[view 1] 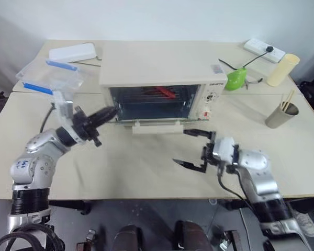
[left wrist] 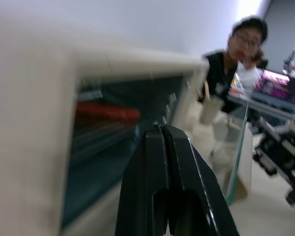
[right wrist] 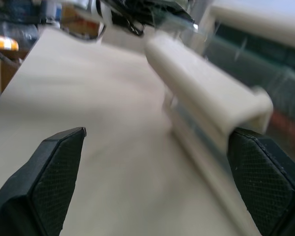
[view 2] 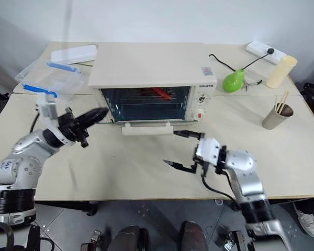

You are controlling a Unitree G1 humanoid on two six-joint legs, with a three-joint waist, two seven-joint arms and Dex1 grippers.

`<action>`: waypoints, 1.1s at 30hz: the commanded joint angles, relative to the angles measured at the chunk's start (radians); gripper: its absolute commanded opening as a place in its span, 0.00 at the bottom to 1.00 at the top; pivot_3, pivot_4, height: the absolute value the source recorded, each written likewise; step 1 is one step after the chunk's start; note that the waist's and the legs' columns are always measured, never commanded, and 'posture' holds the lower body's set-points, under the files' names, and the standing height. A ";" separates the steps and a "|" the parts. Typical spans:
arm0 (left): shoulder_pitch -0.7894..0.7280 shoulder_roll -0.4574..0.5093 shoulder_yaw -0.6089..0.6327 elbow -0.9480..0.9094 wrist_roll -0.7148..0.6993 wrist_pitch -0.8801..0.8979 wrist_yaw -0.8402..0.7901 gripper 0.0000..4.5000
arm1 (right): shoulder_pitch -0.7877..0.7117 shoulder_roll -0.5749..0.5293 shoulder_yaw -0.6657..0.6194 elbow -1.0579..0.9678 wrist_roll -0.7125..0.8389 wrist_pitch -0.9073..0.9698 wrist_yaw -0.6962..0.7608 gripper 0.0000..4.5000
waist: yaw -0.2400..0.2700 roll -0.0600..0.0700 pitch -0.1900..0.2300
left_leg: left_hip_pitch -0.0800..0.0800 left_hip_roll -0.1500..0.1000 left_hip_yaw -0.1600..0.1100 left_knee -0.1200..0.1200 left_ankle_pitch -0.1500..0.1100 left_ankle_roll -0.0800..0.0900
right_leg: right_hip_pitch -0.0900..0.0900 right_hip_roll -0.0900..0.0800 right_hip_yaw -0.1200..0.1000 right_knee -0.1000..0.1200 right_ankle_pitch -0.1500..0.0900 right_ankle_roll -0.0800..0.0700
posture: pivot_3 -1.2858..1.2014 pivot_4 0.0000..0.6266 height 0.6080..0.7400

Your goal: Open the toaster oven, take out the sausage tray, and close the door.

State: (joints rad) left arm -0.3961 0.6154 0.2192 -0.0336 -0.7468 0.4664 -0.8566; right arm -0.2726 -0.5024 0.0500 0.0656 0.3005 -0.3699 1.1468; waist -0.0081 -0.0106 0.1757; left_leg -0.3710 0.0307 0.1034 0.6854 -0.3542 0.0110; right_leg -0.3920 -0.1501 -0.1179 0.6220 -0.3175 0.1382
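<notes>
Two grippers, left fingers (view 1: 109, 113) clenched by oven mouth, right fingers (view 1: 191, 164) released near door handle (view 1: 157, 127)

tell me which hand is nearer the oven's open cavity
Left. The left hand sits shut at the front left corner of the toaster oven. The right hand is open, out over the table in front of the lowered door.

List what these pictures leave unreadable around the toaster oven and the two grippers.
- Red items inside the toaster oven: head views, behind rack bars and too small to tell if they sit on a tray; streaked in the left wrist view.
- Knob markings: too small.
- Left gripper, shut: head views do not settle whether its tip touches the open door.
- Right gripper, open: door handle blurred in its wrist view.
</notes>
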 commanded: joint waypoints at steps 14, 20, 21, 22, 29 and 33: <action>0.121 -0.035 -0.084 -0.016 0.201 -0.166 -0.050 0.00 | 0.024 -0.113 -0.138 -0.126 -0.224 -0.135 -0.296 1.00 | -0.015 0.001 0.001 | 0.003 0.003 0.006 0.002 0.002 0.000 | -0.001 0.001 0.005 0.001 0.000 0.000 | 0.52 0.24 1.00; 0.173 -0.074 -0.062 -0.034 0.224 -0.246 -0.037 0.00 | -0.171 0.036 0.016 -0.162 -0.446 -0.029 -0.470 1.00 | -0.015 0.001 0.001 | 0.000 0.002 0.002 0.002 0.002 0.000 | -0.001 0.000 0.002 0.002 0.000 0.000 | 0.52 0.24 1.00; 0.187 -0.076 -0.056 -0.038 0.228 -0.257 -0.033 0.00 | -0.195 0.060 0.033 -0.157 -0.482 -0.005 -0.502 1.00 | -0.014 0.001 0.001 | -0.001 0.001 0.002 0.002 0.002 0.000 | -0.002 -0.001 0.002 0.002 0.000 0.000 | 0.52 0.24 1.00; 0.199 -0.076 -0.051 -0.040 0.234 -0.264 -0.026 0.00 | -0.213 0.076 0.051 -0.153 -0.517 0.015 -0.525 1.00 | -0.013 0.001 0.001 | -0.001 0.001 0.002 0.002 0.002 0.000 | -0.002 -0.001 0.002 0.002 0.000 0.000 | 0.52 0.24 1.00; 0.274 -0.084 -0.030 -0.045 0.283 -0.310 0.035 0.40 | -0.364 0.196 0.206 0.008 -0.649 0.068 -0.608 1.00 | -0.023 0.001 0.001 | 0.000 0.002 0.001 0.002 0.002 0.000 | -0.001 0.000 0.000 0.003 0.000 0.000 | 0.52 0.24 1.00; 0.317 -0.117 -0.014 -0.091 0.273 -0.325 0.071 0.68 | -0.487 0.260 0.273 0.179 -0.780 0.079 -0.742 1.00 | -0.029 0.001 0.001 | 0.000 0.002 0.001 0.002 0.002 0.000 | -0.002 0.000 0.001 0.004 0.000 0.000 | 0.52 0.24 1.00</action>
State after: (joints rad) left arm -0.1010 0.5065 0.1801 -0.0726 -0.4647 0.1641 -0.8021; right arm -0.7302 -0.2567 0.3063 0.2141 -0.4220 -0.2965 0.4794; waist -0.0372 -0.0094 0.1765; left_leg -0.3710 0.0332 0.1044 0.6873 -0.3522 0.0105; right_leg -0.3938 -0.1502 -0.1174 0.6261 -0.3177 0.1378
